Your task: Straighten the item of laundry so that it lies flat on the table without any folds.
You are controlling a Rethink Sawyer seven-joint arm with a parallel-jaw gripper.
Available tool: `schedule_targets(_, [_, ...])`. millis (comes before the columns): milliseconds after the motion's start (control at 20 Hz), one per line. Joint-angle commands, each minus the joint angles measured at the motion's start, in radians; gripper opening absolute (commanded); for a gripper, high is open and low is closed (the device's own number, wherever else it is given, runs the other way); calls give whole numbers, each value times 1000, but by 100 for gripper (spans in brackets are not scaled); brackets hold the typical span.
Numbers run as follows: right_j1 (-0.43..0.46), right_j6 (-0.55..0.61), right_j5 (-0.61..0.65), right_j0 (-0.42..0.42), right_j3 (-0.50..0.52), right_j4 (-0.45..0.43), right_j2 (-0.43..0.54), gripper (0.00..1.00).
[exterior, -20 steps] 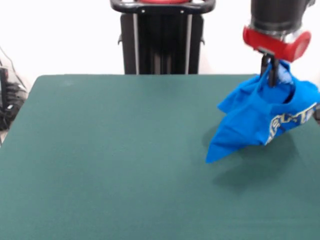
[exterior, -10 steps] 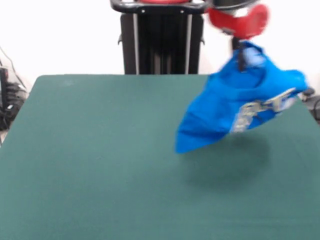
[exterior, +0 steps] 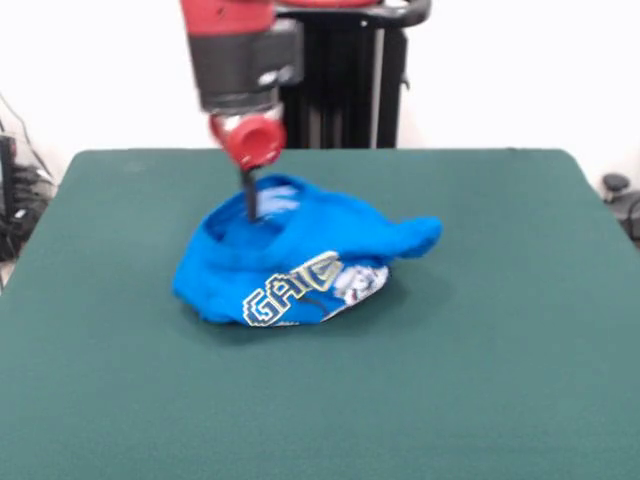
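The item of laundry [exterior: 300, 265], a bright blue T-shirt with white-and-yellow block lettering, lies bunched in a heap on the green table [exterior: 480, 380], a little left of centre. One sleeve-like flap points right. Its top gapes open in a rounded hollow. My gripper [exterior: 250, 208] comes down from above into that hollow, its dark fingers pinched shut on the cloth. The lower folds rest on the table, and much of the shirt's graphic is hidden in them.
Cables and dark equipment [exterior: 15, 205] sit beyond the table's left edge. A small dark object [exterior: 612, 185] sits off the right edge. Green table surface stretches on all sides of the shirt.
My gripper has swung from the far right to left of centre and come down with the shirt. The shirt hung in the air before; its lower part now rests crumpled on the table.
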Motion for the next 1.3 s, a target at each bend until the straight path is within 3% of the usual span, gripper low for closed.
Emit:
schedule_targets(50, [282,66,-408,-31,127,-388,188,0])
schedule_targets(250, [272,168,-528,57,127,-380,104,0])
schedule_targets(450, [267,150,-460,78,132,-355,73,0])
schedule_targets(750, [175,104,-266,82,205,-316,63,0])
schedule_targets(1150, [-17,-21,48,208,216,-286,-194,0])
schedule_targets(1300, [-20,-36,114,265,160,-320,-284,0])
